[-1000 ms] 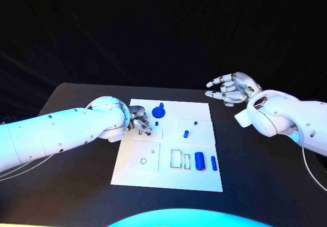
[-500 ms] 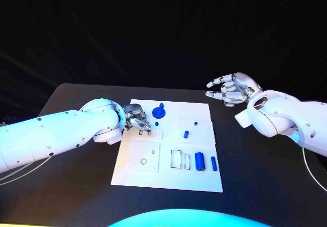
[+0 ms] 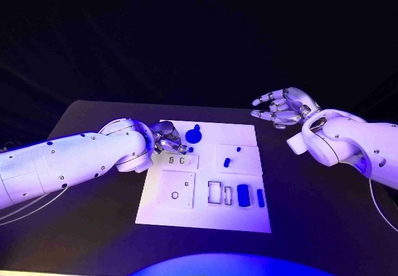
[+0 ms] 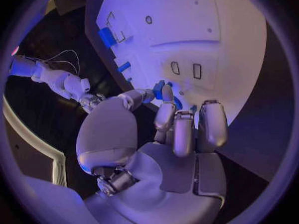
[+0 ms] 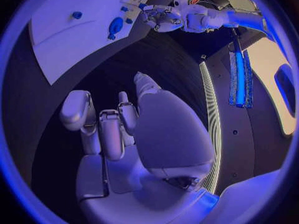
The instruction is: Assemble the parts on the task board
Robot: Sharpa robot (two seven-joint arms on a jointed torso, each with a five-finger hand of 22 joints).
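Note:
The white task board (image 3: 207, 218) lies mid-table. On it are a blue gear (image 3: 193, 137), a small blue peg (image 3: 238, 149), a short blue piece (image 3: 226, 163), a blue cylinder (image 3: 244, 195) and a thin blue bar (image 3: 260, 198). My left hand (image 3: 168, 142) hovers over the board's far left part, just behind two small slots (image 3: 176, 161). In the left wrist view its thumb and a finger pinch a small blue part (image 4: 160, 90). My right hand (image 3: 282, 107) hangs in the air off the board's far right corner, fingers apart and holding nothing.
Black table (image 3: 91, 190) surrounds the board on all sides. The board's near left part has a square outline with a small ring hole (image 3: 175, 196). Two rectangular recesses (image 3: 219, 194) sit beside the cylinder. The right wrist view shows the gear (image 5: 116, 25) and my left hand (image 5: 159, 17).
My left hand has drawn back from over the two small slots toward the board's far left, with the small blue part still at its fingertips. The right hand has not moved.

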